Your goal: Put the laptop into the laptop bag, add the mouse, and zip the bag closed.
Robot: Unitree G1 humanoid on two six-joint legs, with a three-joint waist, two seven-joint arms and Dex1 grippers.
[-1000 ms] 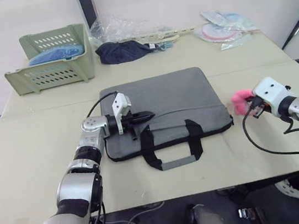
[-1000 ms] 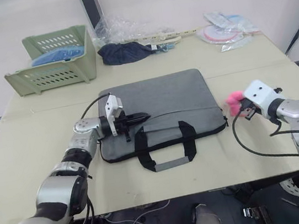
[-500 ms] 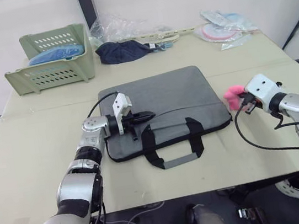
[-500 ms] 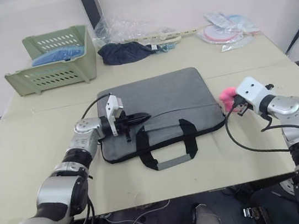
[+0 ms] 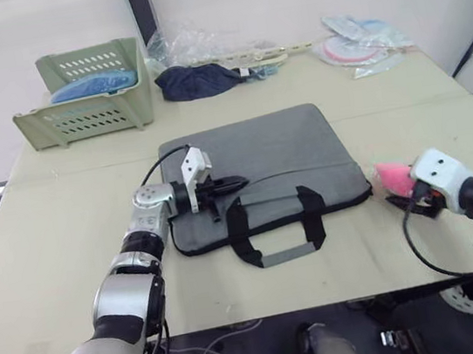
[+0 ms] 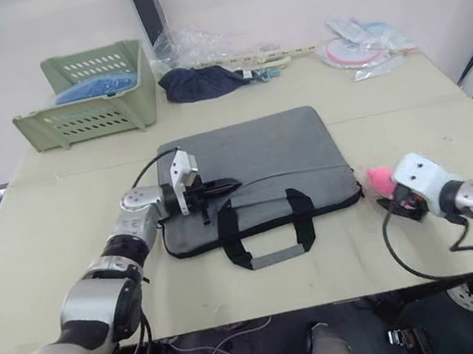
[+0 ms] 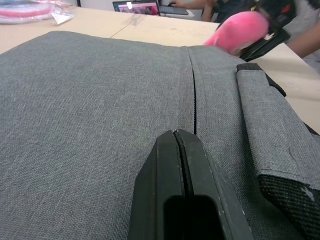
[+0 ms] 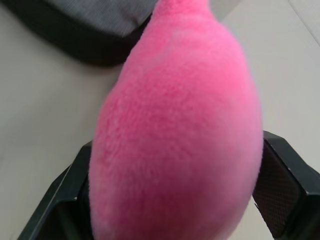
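A green slotted basket [image 5: 84, 97] was seen at the tabletop's [image 5: 50, 229] far left corner, with a dark blue cloth bundle [image 5: 196, 80] beside it along the far edge. The left gripper [image 5: 230, 182] was laid on the laptop bag [image 5: 268, 150], fingers pressed together on the grey fabric just beside the black zipper line [image 7: 193, 95]. The bag lay flat at the middle of the tabletop, its black strap handles [image 5: 274, 224] turned toward the near edge. By the bag's right edge, the pink pompom charm [image 8: 180, 130] was between the right gripper's [image 5: 415, 191] spread fingers. Plastic-wrapped packets [image 5: 358, 41] were lying at the far right corner. No brand or lettering could be read anywhere.
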